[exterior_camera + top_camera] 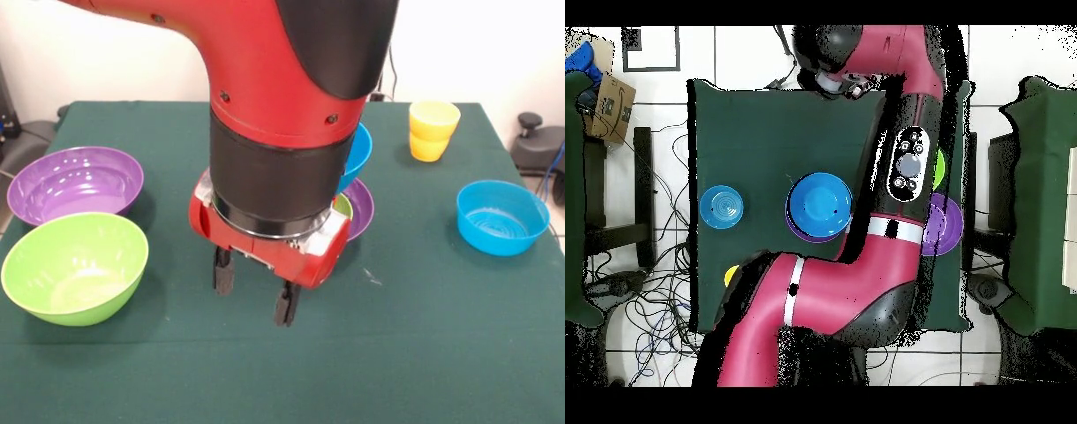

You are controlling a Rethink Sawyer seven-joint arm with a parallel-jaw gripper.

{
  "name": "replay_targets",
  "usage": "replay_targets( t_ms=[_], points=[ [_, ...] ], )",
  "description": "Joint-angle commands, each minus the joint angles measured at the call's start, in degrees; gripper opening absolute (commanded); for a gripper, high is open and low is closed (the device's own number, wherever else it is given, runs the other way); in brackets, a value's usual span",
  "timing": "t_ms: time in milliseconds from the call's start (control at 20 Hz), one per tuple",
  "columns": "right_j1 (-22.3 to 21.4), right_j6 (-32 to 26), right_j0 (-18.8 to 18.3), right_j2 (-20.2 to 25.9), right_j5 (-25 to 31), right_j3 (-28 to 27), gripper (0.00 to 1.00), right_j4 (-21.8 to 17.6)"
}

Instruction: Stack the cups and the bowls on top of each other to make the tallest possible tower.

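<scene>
The gripper [253, 290] hangs well above the green-covered desk [424, 336] in the front view, its two dark fingers [222, 269] parted with nothing between them; it holds no object.

Directly behind the arm [291, 88] stands the tower [356, 190], largely hidden. What shows of it is a purple bowl [362, 210] at the base, a sliver of a small green bowl [343, 206] inside it, and a blue bowl [357, 152] higher up, tilted. In the overhead view the blue bowl [820, 206] sits on top, with a purple rim showing at its edge. Whether anything lies between the visible pieces cannot be told.

At the left of the front view a large purple bowl [76, 184] stands upright, with a large lime green bowl [75, 266] just in front of it, the two close together or touching. At the right a small blue bowl [501, 216] stands alone. Two yellow cups [433, 130], one stacked on the other, stand near the far right corner, well apart from the tower.
</scene>
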Motion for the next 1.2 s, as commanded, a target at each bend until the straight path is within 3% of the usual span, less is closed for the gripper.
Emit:
replay_targets(
  t_ms=[50,200,350,550,750,1000,1200],
  points=[
    [-2.4,0.3,1.3,-0.3,9.4,-0.4,1.00,2.3],
    [-2.0,-4.6,1.2,0.3,6.7,-0.2,1.00,4.0],
    [-2.2,-3.7,0.8,-1.7,9.5,0.0,1.00,5.2],
    [-4.0,-7.5,0.6,-3.7,8.9,1.1,1.00,5.0],
    [-6.5,-10.3,0.2,-1.7,7.4,6.0,1.00,6.0],
    [-5.8,-17.6,-0.5,-2.2,7.7,5.4,1.00,5.8],
    [-6.5,-18.7,-1.2,-1.8,5.9,7.0,1.00,5.5]
  ],
)
